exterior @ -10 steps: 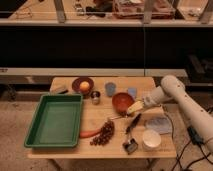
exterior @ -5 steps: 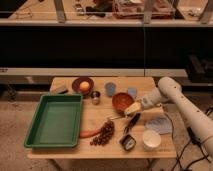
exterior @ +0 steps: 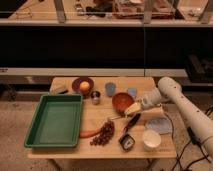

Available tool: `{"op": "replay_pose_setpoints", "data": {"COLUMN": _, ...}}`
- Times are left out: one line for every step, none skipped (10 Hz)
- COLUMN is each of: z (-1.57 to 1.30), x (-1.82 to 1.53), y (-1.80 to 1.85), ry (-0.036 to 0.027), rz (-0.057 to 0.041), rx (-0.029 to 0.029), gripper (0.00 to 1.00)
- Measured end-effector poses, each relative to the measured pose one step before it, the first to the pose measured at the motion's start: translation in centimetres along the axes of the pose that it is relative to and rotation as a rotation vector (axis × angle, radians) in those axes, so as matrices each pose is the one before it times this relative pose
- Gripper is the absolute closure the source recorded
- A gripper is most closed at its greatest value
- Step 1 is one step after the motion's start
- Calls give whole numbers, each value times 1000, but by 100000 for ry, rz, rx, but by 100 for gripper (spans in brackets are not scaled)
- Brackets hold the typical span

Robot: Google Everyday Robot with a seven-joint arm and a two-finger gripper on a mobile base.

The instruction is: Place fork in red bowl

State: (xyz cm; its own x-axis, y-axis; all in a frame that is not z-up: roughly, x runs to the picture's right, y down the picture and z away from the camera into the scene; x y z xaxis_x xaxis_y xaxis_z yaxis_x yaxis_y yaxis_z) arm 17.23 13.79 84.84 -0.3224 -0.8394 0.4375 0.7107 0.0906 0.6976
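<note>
The red bowl (exterior: 121,101) stands upright near the middle of the wooden table (exterior: 100,150). Just in front of it, a slim pale fork (exterior: 115,118) lies flat on the wood. My gripper (exterior: 131,110) comes in from the right on the white arm (exterior: 172,97). It hovers low at the bowl's front right edge, just right of the fork's end. The gripper looks open with nothing in it. The view does not show whether it touches the fork.
A green tray (exterior: 54,120) fills the table's left side. Behind are a dark red plate (exterior: 76,85) with an orange, a metal cup (exterior: 95,97) and two blue cups (exterior: 110,88). In front lie a carrot (exterior: 87,133), grapes (exterior: 103,133), a black-handled tool (exterior: 128,134) and a white bowl (exterior: 150,140).
The arm has barely moved, and the gripper is still beside the red bowl and near the fork. The black-handled tool has shifted a little; most other objects on the table have not moved.
</note>
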Motion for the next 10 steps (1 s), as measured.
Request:
{"op": "replay_pose_setpoints", "data": {"z": 8, "x": -9, "y": 26, "ry": 45, "rz": 78, "rx": 38, "gripper": 28}}
{"op": "replay_pose_setpoints", "data": {"z": 9, "x": -10, "y": 7, "ry": -20, "rz": 59, "rx": -6, "gripper": 28}}
{"op": "replay_pose_setpoints", "data": {"z": 40, "x": -42, "y": 39, "ry": -33, "rz": 6, "rx": 40, "gripper": 28}}
{"op": "replay_pose_setpoints", "data": {"z": 8, "x": -41, "y": 21, "ry": -74, "rz": 71, "rx": -46, "gripper": 28}}
{"op": "replay_pose_setpoints", "data": {"z": 24, "x": -57, "y": 29, "ry": -101, "rz": 20, "rx": -43, "gripper": 28}}
{"op": "replay_pose_setpoints", "data": {"z": 115, "x": -192, "y": 105, "ry": -520, "rz": -55, "rx": -370, "gripper": 28}}
{"op": "replay_pose_setpoints", "data": {"z": -164, "x": -173, "y": 44, "ry": -524, "rz": 264, "rx": -417, "gripper": 28}}
{"op": "replay_pose_setpoints", "data": {"z": -1025, "x": 234, "y": -659, "ry": 270, "rz": 295, "rx": 232, "gripper": 28}}
{"op": "replay_pose_setpoints", "data": {"z": -973, "x": 289, "y": -681, "ry": 298, "rz": 56, "rx": 117, "gripper": 28}}
{"op": "replay_pose_setpoints", "data": {"z": -626, "x": 185, "y": -456, "ry": 78, "rz": -24, "rx": 41, "gripper": 28}}
